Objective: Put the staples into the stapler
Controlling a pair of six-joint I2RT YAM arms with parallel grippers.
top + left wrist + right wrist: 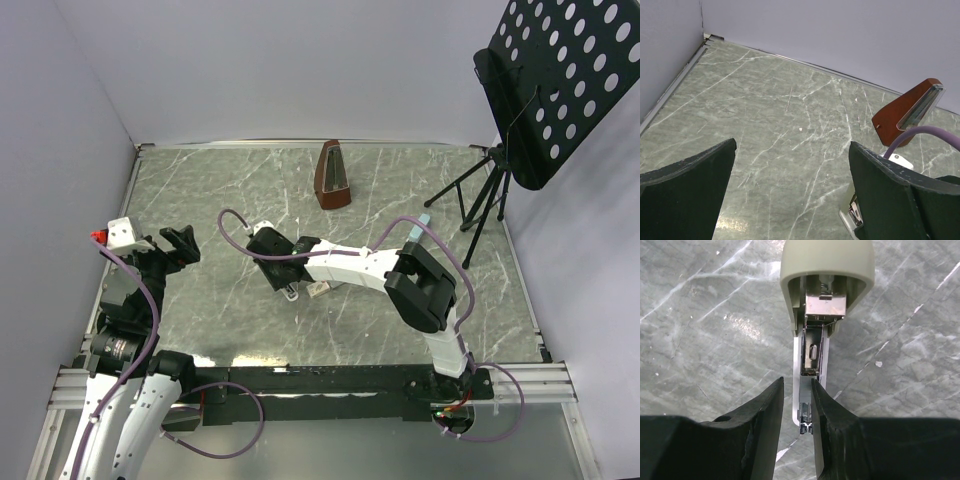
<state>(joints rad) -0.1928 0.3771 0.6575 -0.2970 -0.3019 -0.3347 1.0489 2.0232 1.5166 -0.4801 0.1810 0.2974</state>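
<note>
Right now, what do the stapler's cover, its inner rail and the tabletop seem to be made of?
Stapler cover: likely plastic, matte beige, with a smooth moulded rounded edge.
Inner rail: metal, shiny silver, with bright reflections and sharp folded edges.
Tabletop: marble look, grey-green with white veins, slightly glossy; could be a printed sheet rather than stone.

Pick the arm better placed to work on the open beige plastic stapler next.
Right. The right gripper is over the beige plastic stapler, black fingers flanking its metal magazine rail. The left gripper hangs wide open, well apart from it.
</note>
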